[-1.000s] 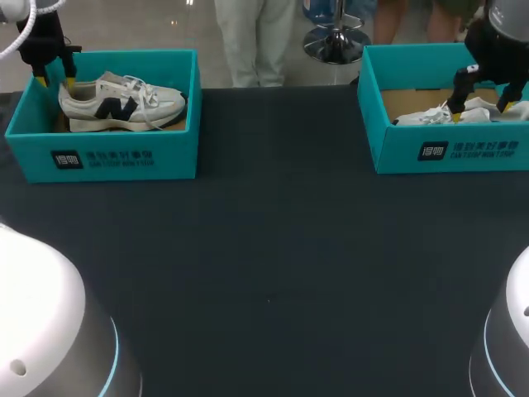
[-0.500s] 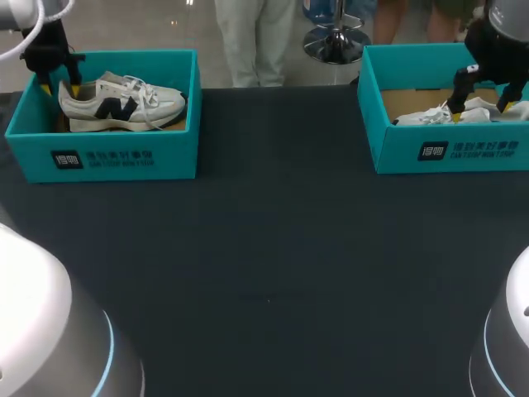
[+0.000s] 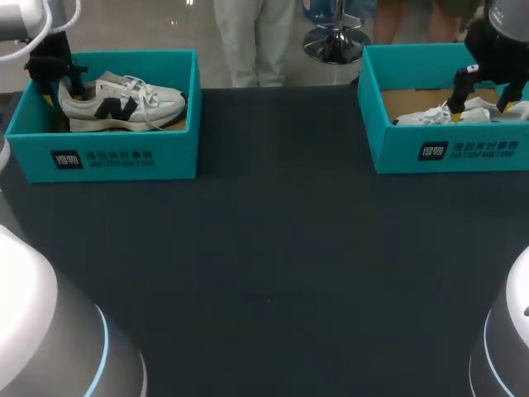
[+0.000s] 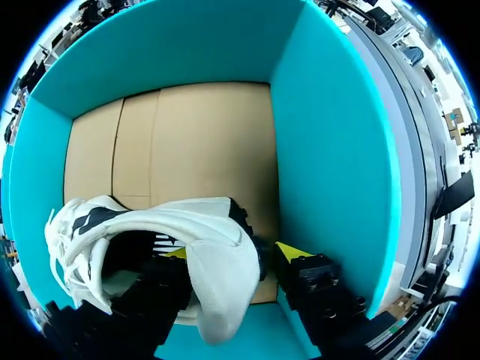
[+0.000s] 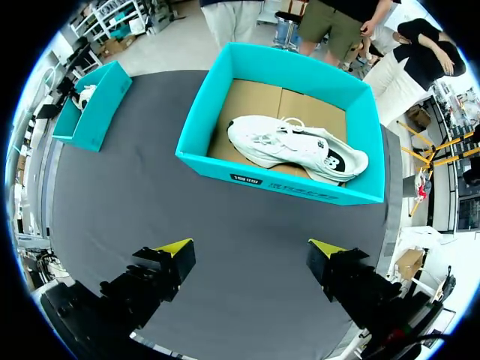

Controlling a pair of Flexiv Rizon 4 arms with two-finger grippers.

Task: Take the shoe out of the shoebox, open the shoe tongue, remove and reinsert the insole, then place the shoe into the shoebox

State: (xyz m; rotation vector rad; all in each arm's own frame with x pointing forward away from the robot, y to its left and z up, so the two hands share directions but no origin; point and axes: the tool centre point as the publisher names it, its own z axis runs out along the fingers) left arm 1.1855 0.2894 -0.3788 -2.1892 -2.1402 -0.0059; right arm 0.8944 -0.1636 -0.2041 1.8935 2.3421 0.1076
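Note:
A white sneaker (image 3: 124, 103) with a dark side mark lies in the teal shoebox (image 3: 124, 157) at the far left. My left gripper (image 3: 59, 83) is down at its heel. In the left wrist view the sneaker's heel (image 4: 217, 247) sits between the open fingers, one yellow tip inside the shoe and the other behind the heel near the box wall (image 4: 322, 150). A second white sneaker (image 3: 438, 116) lies in the teal box (image 3: 446, 153) at the far right, with my right gripper (image 3: 478, 103) wide open above the table, short of the box. The right wrist view shows that sneaker (image 5: 296, 146) ahead of the gripper (image 5: 251, 247).
The dark table top (image 3: 273, 248) stretches between the two boxes. Both boxes have tall teal walls around brown cardboard floors (image 4: 187, 142). The left box (image 5: 94, 109) also shows far off in the right wrist view.
My left gripper has moved down onto the sneaker's heel. The right arm and both sneakers have stayed put.

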